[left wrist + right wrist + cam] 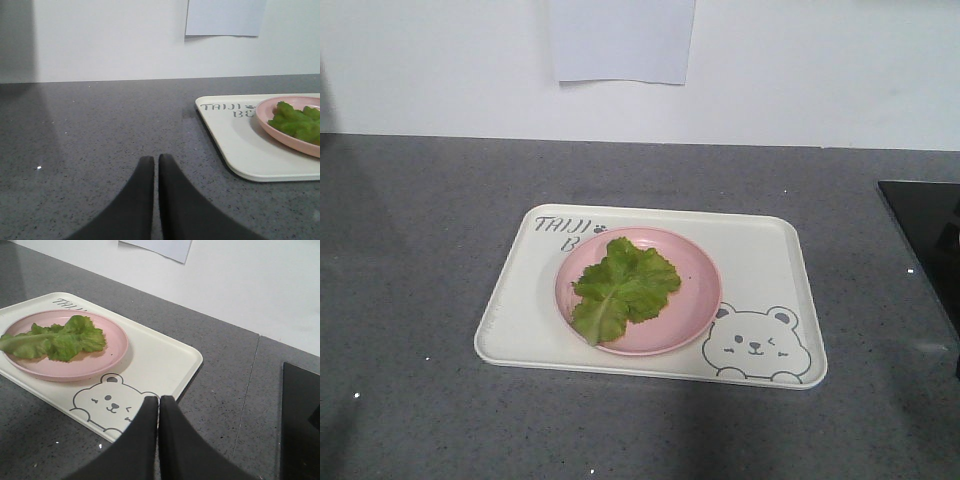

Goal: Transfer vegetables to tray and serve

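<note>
From the front we see the lettuce leaf (pixel 623 288) lying flat on the pink plate (pixel 695 300), which sits on the cream tray (pixel 765 255) on the grey counter (pixel 410 240); neither arm shows there. Our left wrist view shows the left gripper (pixel 156 167) with fingers pressed together, holding nothing, over bare counter left of the tray. The right wrist view alone shows the right gripper (pixel 159 407), also closed and empty, at the tray's bear corner, and a black panel (pixel 300 410) beyond.
</note>
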You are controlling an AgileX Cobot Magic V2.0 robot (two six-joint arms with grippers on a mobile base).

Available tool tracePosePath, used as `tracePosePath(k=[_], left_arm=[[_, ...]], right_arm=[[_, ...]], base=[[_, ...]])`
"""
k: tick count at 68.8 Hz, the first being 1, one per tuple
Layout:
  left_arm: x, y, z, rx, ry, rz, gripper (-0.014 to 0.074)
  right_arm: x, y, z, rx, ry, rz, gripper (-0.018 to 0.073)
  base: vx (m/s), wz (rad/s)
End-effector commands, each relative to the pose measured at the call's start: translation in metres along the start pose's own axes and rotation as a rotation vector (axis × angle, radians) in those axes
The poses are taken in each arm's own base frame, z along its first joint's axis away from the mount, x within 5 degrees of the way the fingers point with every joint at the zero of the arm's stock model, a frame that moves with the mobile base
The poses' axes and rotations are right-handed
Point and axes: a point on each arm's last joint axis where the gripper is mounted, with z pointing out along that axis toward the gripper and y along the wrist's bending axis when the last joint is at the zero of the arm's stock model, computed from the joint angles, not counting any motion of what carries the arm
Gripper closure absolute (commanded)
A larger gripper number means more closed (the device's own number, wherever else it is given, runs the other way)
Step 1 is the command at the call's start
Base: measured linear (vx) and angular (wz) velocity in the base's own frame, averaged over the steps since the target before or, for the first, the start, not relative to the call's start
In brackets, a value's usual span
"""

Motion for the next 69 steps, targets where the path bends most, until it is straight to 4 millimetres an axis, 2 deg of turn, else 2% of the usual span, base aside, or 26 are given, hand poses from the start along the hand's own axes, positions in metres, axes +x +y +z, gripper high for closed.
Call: tracePosePath(k=[1, 48, 57, 62, 69], left_arm=[[0.001, 0.000, 0.000, 0.000, -0.062, -0.019, 0.0602], [0.001, 0.000, 0.000, 0.000, -0.062, -0.019, 0.0602], [0.001, 0.000, 0.000, 0.000, -0.062, -0.019, 0.0602], [0.001, 0.000, 0.000, 0.000, -0.062, -0.019, 0.0602], [0.001, 0.000, 0.000, 0.000, -0.062, -0.019, 0.0602]], right_arm=[[-0.012, -0.004, -0.002, 0.033, -0.069, -0.001, 0.0565], [-0.010, -0.008, -0.002, 0.080, -0.045, -0.041, 0.0562], [0.008, -0.011, 0.004, 0.147, -0.064, 0.024, 0.0562], [0.023, -0.010, 0.003, 0.186, -0.141, 0.089, 0.0562], [0.042, -0.007, 0.003, 0.223, -0.222, 0.091, 0.0562]], base=[[0.00, 0.00], [0.00, 0.00], [0.00, 0.00], [0.00, 0.00], [0.00, 0.00]])
